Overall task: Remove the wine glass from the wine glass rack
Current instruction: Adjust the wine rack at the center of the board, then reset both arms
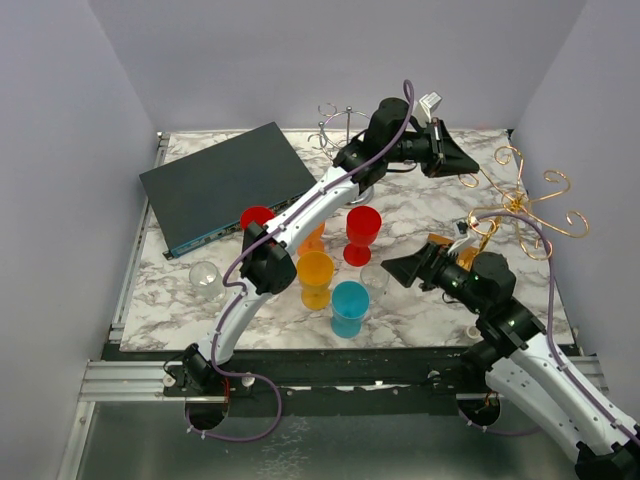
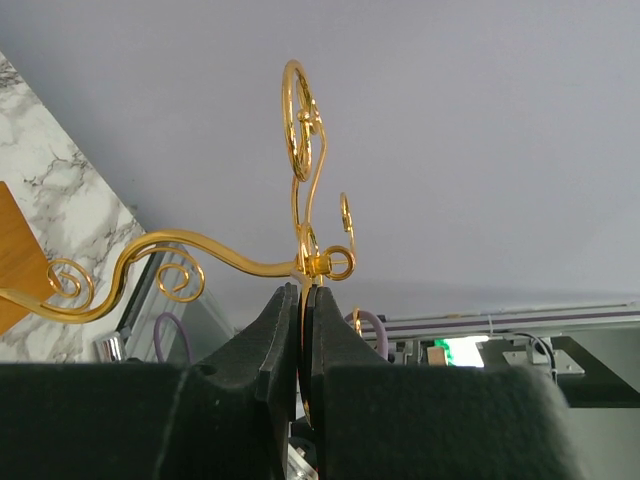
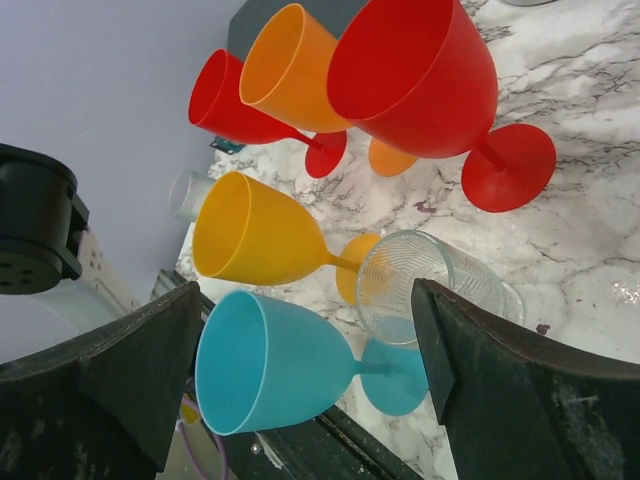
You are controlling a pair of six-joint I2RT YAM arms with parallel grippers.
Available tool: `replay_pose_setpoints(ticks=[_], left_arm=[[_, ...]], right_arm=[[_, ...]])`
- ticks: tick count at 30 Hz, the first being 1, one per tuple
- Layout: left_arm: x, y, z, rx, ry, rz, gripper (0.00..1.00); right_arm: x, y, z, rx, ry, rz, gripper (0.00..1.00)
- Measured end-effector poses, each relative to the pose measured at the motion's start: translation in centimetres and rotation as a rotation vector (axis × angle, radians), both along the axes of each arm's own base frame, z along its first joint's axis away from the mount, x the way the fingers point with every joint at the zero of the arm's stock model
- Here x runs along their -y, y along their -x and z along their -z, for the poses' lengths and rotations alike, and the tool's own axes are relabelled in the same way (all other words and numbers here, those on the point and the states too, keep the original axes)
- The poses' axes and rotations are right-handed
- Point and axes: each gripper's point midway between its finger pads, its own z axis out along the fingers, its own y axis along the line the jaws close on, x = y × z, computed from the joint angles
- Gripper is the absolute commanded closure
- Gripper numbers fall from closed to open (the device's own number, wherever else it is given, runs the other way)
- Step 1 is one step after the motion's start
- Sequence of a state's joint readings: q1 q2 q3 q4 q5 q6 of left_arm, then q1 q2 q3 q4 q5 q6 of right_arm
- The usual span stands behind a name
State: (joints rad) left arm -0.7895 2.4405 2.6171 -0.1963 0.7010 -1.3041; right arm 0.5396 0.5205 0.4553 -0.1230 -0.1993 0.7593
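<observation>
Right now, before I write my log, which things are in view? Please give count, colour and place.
gold rack: one, gold, right side of table
wire rack: one, silver, far edge
flat box: one, dark grey, far left
red goblets: two, red, centre cluster
orange goblets: two, orange, centre cluster
blue goblet: one, blue, near side of cluster
clear glasses: two, colourless, one left of cluster, one at its right
table: one, white marble
left hand: shut on gold rack
right hand: open
</observation>
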Motion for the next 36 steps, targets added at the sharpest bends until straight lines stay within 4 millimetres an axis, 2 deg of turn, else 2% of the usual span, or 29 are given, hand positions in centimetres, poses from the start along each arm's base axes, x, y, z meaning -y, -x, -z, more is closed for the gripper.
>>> replay_pose_setpoints(ticks=[6,8,12,16,19,22,30,36], left_arm=[[0.1,0.3,-0.1,0.003,0.004,0.011,1.0],[0.1,0.3,-0.1,0.003,0.004,0.013,0.83],[0.1,0.1,-0.2,0.01,0.007,0.005,0.64],[-0.8,-2.5,0.2,0.013,0.0,-0.078,0.49],[-1.8,-4.4,0.4,0.016,-0.004,-0.127,0.48],[-2.3,-5.3,0.5,0.018,-0.006,-0.151,0.48],[-1.8,-4.0,2.6,0.002,-0.059,-0.131,0.41],[-2.6,-2.7,3.1,0.022,-0.11,-0.129,0.18]], right_arm=[[-0.4,0.3,-0.3,0.03,-0.031,-0.028,0.09],[-0.5,0.2,-0.4,0.038,-0.038,-0.03,0.09],[-0.6,0.1,-0.6,0.047,-0.041,-0.031,0.08],[-0.7,0.1,-1.2,0.083,-0.045,-0.038,0.08],[-0.7,0.0,-1.4,0.094,-0.044,-0.039,0.08],[-0.7,-0.1,-1.2,0.094,-0.037,-0.04,0.08],[-0.5,-0.4,-1.2,0.093,-0.031,-0.017,0.01],[-0.4,-0.6,-1.3,0.076,-0.024,-0.008,0.0]])
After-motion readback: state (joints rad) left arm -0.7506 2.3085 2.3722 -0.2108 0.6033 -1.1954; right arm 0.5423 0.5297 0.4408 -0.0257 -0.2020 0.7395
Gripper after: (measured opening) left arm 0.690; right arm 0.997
